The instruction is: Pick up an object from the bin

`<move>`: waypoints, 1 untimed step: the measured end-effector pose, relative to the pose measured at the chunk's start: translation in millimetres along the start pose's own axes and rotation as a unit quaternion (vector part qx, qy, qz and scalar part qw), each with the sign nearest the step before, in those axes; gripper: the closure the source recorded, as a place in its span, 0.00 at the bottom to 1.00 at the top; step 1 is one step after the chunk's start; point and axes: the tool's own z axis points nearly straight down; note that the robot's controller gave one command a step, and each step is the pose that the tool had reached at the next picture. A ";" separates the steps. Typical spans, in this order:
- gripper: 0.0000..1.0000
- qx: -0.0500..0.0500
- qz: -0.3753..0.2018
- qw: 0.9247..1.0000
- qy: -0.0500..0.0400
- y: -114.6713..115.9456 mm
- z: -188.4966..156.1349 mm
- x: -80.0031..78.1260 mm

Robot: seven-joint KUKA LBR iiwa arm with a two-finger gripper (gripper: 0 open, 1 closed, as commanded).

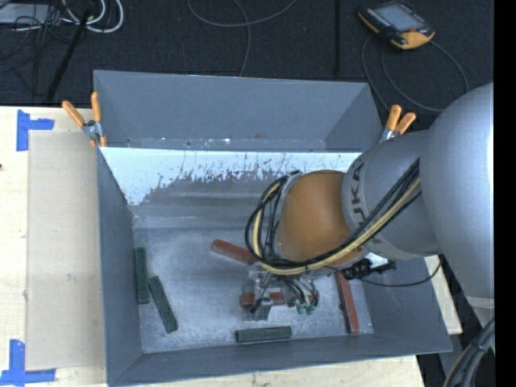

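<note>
the gripper (pixel 272 295) is down near the floor of the grey bin (pixel 234 127), right of the middle and toward the near wall. it sits under the orange wrist cover (pixel 314 212) and its looped cables (pixel 266 216). how wide it stands cannot be told, as the metal parts there run together. a short red-brown block (pixel 251 300) lies right at the gripper's left side, and whether it is clasped cannot be told either. just up and left, a slanted red-brown stick (pixel 232 252) lies on the floor, its right end passing under the wrist. a right red-brown stick (pixel 349 305) lies nearly along the bin's right wall, near the gripper. a near green stick (pixel 264 335), dark, lies flat by the near wall just below the gripper. well apart on the left side, a left green stick (pixel 141 275) lies along the left wall, and a slanted green stick (pixel 164 304) lies just beside it.
</note>
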 end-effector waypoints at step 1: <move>1.00 0.000 0.000 1.000 0.000 0.0 0.0 0.0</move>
